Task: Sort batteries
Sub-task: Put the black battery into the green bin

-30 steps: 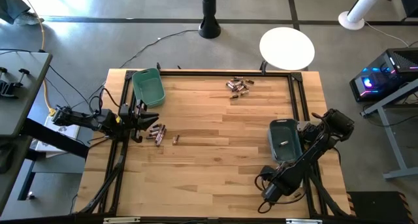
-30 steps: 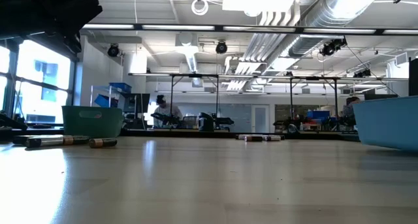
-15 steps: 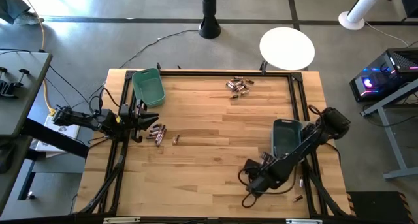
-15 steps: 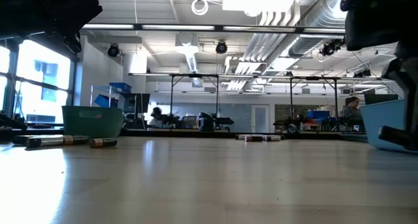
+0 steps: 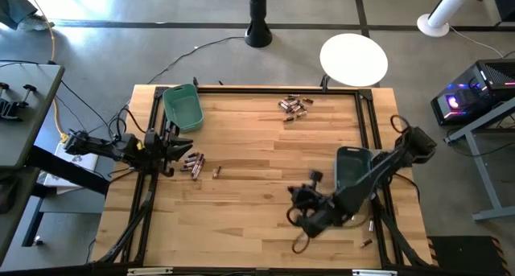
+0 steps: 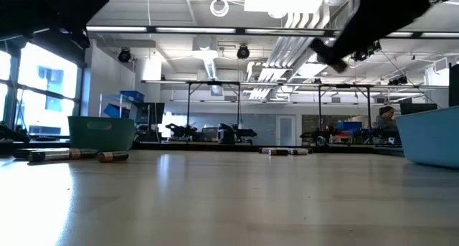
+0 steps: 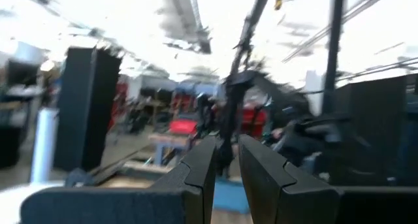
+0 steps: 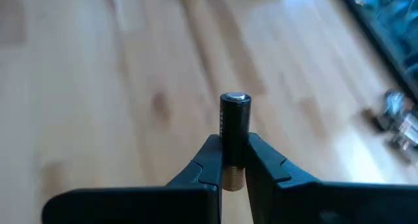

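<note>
Right wrist view shows the right claw (image 8: 234, 160) clamped on a dark battery (image 8: 235, 129), held up over the bench (image 8: 98, 87), likely for sorting.

my two arms are dark, built of slim jointed links. loose black cable loops hang off my right arm (image 5: 366, 187); my left arm (image 5: 113, 147) carries small pale fittings along its links. each gripper ends in two matte black fingers (image 8: 209, 165) with flat, angular wedge-shaped tips above a broad dark rounded body.
</note>
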Controlling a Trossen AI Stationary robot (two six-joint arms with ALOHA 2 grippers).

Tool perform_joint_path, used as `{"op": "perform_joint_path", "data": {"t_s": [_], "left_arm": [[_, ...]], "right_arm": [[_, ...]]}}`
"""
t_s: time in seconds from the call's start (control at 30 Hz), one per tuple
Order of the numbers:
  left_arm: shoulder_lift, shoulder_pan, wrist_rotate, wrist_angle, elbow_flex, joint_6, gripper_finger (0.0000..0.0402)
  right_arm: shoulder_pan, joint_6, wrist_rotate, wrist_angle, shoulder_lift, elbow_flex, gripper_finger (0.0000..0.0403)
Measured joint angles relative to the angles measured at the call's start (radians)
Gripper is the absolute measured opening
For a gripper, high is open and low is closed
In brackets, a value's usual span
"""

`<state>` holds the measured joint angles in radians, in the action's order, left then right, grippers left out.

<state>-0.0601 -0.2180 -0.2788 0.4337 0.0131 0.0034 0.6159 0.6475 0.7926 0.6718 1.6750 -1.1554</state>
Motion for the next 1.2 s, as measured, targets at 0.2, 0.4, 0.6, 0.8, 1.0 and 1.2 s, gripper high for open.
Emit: {"op": "perform_joint_path", "data": {"t_s": [0.2, 0.4, 0.6, 0.8, 1.0, 1.2], "left_arm": [[-0.066, 0.000, 0.061, 0.069, 0.000, 0.026, 0.0058], [-0.211, -0.002, 0.071, 0.141, 0.000, -0.026, 0.0058], [-0.467, -0.015, 0.046, 0.378, 0.000, -0.070, 0.0058], [-0.739, -0.001, -0.020, 0.473, 0.069, -0.149, 0.0058], [-0.966, 0.013, 0.069, 0.495, 0.209, -0.120, 0.0085], [-1.143, 0.016, 0.154, 0.496, 0.361, -0.054, 0.0168]], "right_arm": [[-0.180, -0.424, -0.166, -0.723, -0.104, 0.270, 0.0020], [-0.391, -0.630, -0.534, -1.539, -0.057, 0.481, 0.0020], [-0.466, -0.633, -0.644, -1.614, 0.013, 0.449, 0.0020], [-0.457, -0.672, -0.673, -1.540, 0.042, 0.386, 0.0020], [-0.436, -0.675, -0.673, -1.521, 0.042, 0.355, 0.0021], [-0.425, -0.674, -0.673, -1.522, 0.041, 0.354, 0.0021]]}}
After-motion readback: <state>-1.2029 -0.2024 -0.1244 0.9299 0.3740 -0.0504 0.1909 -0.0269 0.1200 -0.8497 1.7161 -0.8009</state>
